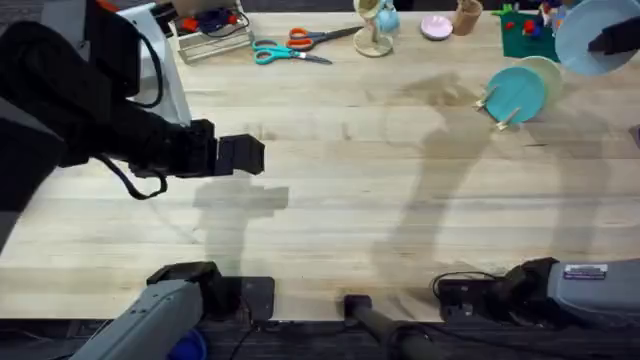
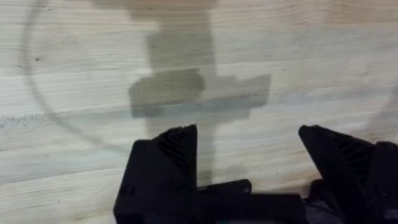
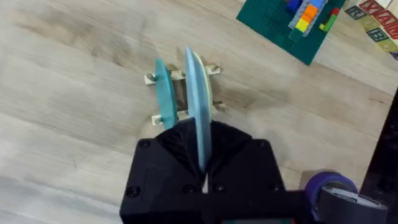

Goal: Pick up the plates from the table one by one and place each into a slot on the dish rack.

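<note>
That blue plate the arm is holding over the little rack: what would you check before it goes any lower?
1. Grip: right gripper is shut on the pale blue plate, plate on edge: ok.
2. Position: plate hangs over the dish rack: ok.
3. Free slot: a teal plate already stands in the rack; whether the slot beside it lines up: cannot tell.
4. Left gripper is open over bare table, far away: ok.
5. The green block board lies apart from the rack: ok.

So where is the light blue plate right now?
The pale blue plate is held on edge in the right gripper, just above the dish rack at the table's far right, beside the teal plate already slotted there.
</note>
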